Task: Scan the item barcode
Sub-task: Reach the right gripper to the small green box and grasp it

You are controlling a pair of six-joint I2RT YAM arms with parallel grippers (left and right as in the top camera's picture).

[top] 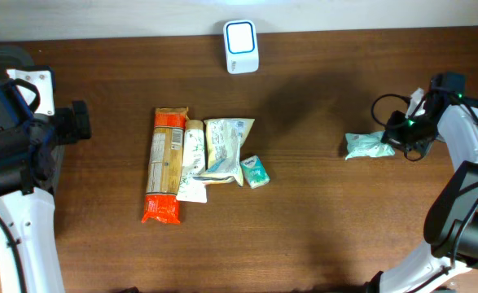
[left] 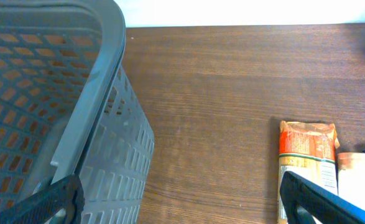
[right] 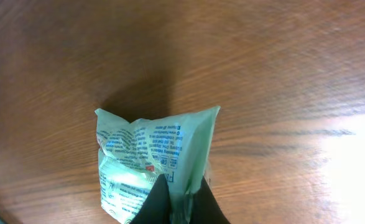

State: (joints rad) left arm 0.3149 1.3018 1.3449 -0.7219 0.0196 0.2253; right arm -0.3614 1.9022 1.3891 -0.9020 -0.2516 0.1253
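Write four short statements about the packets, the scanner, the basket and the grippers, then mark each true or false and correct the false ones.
1. The white scanner stands apart from the group of packets. True.
2. The green packet lies in the middle group, against the pasta packet. False: it lies alone on the right, with the right gripper pinching its edge.
3. The left gripper is open and holds nothing. True.
4. The grey basket stands beside the right arm. False: it is on the left, under the left arm's wrist camera.
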